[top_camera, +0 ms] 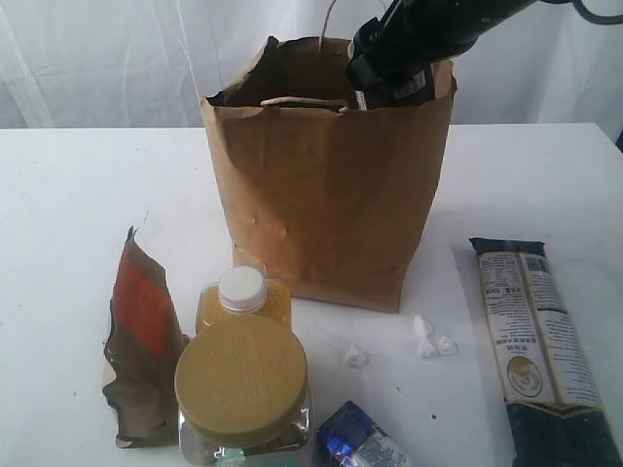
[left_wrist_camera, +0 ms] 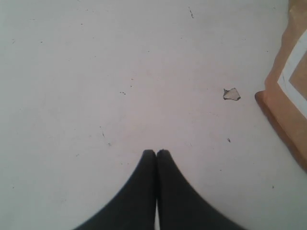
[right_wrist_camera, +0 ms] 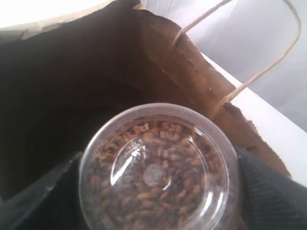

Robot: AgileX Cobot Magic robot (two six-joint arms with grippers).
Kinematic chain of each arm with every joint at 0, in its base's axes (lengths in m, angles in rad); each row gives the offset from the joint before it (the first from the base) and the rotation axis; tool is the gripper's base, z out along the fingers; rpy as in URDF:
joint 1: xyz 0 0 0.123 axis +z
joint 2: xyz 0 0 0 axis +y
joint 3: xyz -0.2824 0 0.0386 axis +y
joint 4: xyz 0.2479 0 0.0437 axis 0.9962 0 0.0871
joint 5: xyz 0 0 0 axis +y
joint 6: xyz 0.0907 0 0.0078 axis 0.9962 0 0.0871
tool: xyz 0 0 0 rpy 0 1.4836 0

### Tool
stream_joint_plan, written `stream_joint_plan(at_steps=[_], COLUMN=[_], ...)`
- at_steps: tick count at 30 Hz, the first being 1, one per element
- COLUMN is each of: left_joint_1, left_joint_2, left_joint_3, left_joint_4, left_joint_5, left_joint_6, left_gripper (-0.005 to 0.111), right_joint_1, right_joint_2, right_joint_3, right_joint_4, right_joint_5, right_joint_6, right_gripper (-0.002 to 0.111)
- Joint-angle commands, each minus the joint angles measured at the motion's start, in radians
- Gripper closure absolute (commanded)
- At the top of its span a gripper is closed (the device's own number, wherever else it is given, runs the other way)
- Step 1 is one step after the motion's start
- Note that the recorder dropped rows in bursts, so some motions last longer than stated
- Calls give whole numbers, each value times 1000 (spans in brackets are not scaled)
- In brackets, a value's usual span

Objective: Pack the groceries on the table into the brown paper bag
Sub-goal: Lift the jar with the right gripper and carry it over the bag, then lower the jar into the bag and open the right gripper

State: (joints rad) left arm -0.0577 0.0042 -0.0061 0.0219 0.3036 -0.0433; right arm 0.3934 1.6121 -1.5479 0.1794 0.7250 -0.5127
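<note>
The brown paper bag (top_camera: 326,195) stands open in the middle of the table (top_camera: 78,214). My right gripper (top_camera: 386,89) reaches into its mouth from above. In the right wrist view this gripper (right_wrist_camera: 158,187) is shut on the clear tub of dark contents (right_wrist_camera: 158,165), which hangs over the bag's dark inside (right_wrist_camera: 67,105). In front of the bag stand the yellow-lidded jar (top_camera: 241,384), the white-capped yellow bottle (top_camera: 241,292) and the brown pouch (top_camera: 144,331). The small blue packet (top_camera: 358,438) and the long navy packet (top_camera: 531,341) lie to the right. My left gripper (left_wrist_camera: 156,152) is shut and empty over bare table.
Small crumpled white scraps (top_camera: 428,336) lie on the table in front of the bag. The bag's paper loop handle (right_wrist_camera: 240,52) stands beside the tub. In the left wrist view a brown taped surface (left_wrist_camera: 290,91) and a paper scrap (left_wrist_camera: 231,94) sit off to one side.
</note>
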Motion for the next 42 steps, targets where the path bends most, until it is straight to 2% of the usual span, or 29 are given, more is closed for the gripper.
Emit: stream_joint_plan(at_steps=[1, 4, 19, 27, 31, 35, 36, 37, 38, 39, 40, 41, 42], left_joint_1=[-4, -4, -4, -4, -4, -4, -4, -4, -4, -4, -4, -4, -4], left_joint_2=[-4, -4, -4, -4, -4, -4, -4, -4, -4, -4, -4, -4, -4], left_joint_3=[6, 6, 6, 6, 6, 6, 6, 6, 6, 6, 6, 6, 6], left_joint_4=[-7, -7, -7, -7, -7, -7, -7, -7, -7, -7, -7, -7, -7], left_joint_5=[2, 2, 2, 2, 2, 2, 2, 2, 2, 2, 2, 2, 2], left_joint_6=[-1, -1, -1, -1, -1, -1, -1, -1, -1, -1, -1, -1, -1], left_gripper=[107, 107, 107, 107, 107, 107, 107, 107, 107, 107, 107, 107, 107], right_joint_1=[-2, -2, -2, -2, -2, -2, -2, -2, -6, -6, -6, -6, -6], right_joint_2=[-14, -14, -23, -186, -287, -372, -397, -402, -409, -409, -409, -413, -413], right_joint_3=[-8, -8, -8, -10, -10, -10, -10, -10, -10, -10, 0, 10, 55], right_joint_4=[-2, -2, 7, 7, -17, -210, -379, -481, -648, -700, -798, -826, -881], right_joint_5=[-39, -46, -38, 4, 43, 81, 107, 131, 196, 227, 297, 312, 324], right_joint_6=[13, 31, 50, 54, 131, 192, 286, 332, 449, 483, 546, 582, 705], right_gripper=[36, 32, 32, 32, 33, 45, 58, 65, 81, 87, 100, 104, 108])
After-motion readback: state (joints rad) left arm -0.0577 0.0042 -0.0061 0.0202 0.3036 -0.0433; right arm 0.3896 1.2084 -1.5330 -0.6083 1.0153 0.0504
